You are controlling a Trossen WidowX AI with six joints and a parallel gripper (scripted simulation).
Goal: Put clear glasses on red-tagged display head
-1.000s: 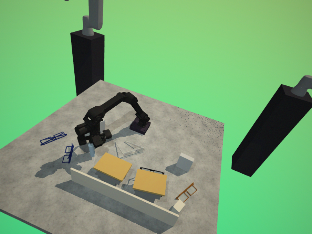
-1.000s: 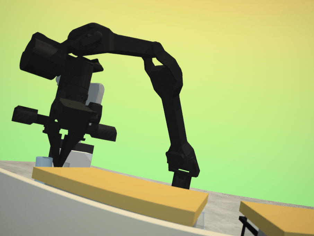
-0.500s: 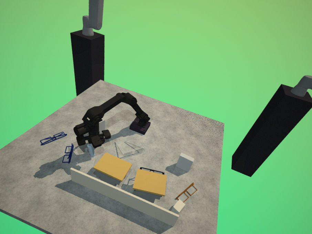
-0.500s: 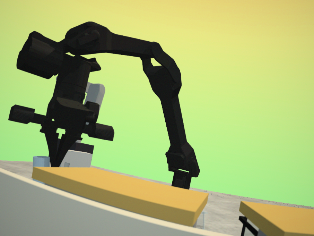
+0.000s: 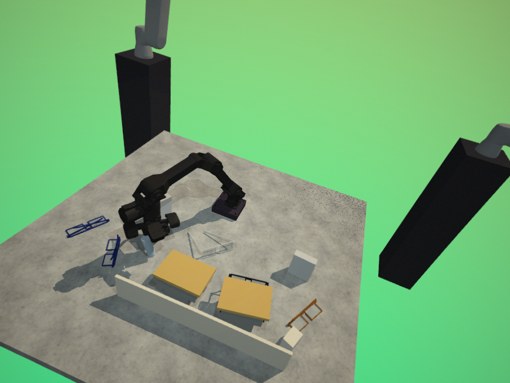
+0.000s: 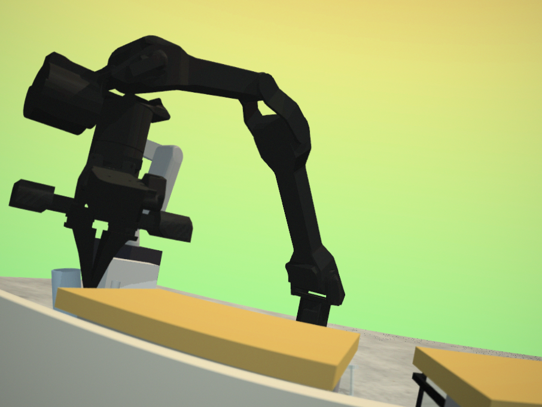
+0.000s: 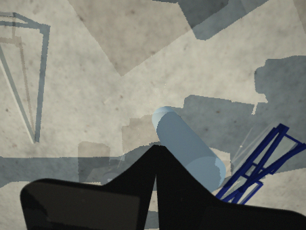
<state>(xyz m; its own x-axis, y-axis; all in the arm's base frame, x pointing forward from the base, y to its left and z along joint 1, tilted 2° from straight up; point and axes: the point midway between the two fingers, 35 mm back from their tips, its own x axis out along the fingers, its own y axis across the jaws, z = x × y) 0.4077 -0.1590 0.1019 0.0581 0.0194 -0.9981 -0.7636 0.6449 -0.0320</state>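
Note:
The clear glasses [image 5: 210,248] lie on the table behind the two yellow boards, with the temples spread; part of them shows at the left edge of the wrist view [image 7: 20,111]. My gripper [image 6: 90,286] [image 7: 158,151] is shut and empty, pointing down, away from the glasses and beside a translucent blue cylinder [image 5: 147,246] [image 6: 65,282] [image 7: 186,145]. The display heads are mostly hidden under the left yellow board [image 5: 184,272] [image 6: 197,328] and the right yellow board [image 5: 245,297] [image 6: 481,372]. Black glasses [image 5: 248,278] show at the right board. I cannot see the red tag.
A long cream wall [image 5: 201,321] runs in front of the boards. Blue glasses [image 5: 87,226] and a second blue pair [image 5: 117,251] lie left of the cylinder. Orange glasses [image 5: 304,315], a white block [image 5: 302,266] and a small cream block [image 5: 292,337] stand to the right.

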